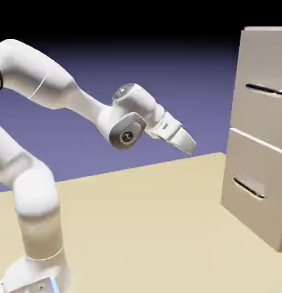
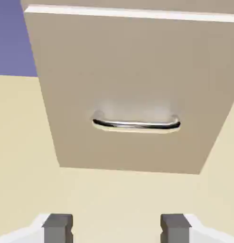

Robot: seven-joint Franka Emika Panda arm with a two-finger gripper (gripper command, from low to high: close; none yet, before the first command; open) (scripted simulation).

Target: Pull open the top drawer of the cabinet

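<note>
In the exterior view, the cabinet [image 1: 231, 171] stands at the exterior view's right, with the top drawer [image 1: 263, 117] in its upper part, shut as far as one can see, its bar [image 1: 265, 89] facing the arm [image 1: 88, 109]. The gripper [image 1: 189, 150] hangs well apart from the fronts, tilted downward and lower than that bar. The step in hand looks like the approach: best to raise the hand and level it toward the upper bar before going forward

In the hand view, the jaws are apart with nothing between them, and the lower drawer [image 2: 123, 61] fills much of the picture, its handle [image 2: 137, 125] in plain sight. That one is the wrong target, so the aim should lift first, then straddle the upper bar squarely, close, and draw straight back
</note>
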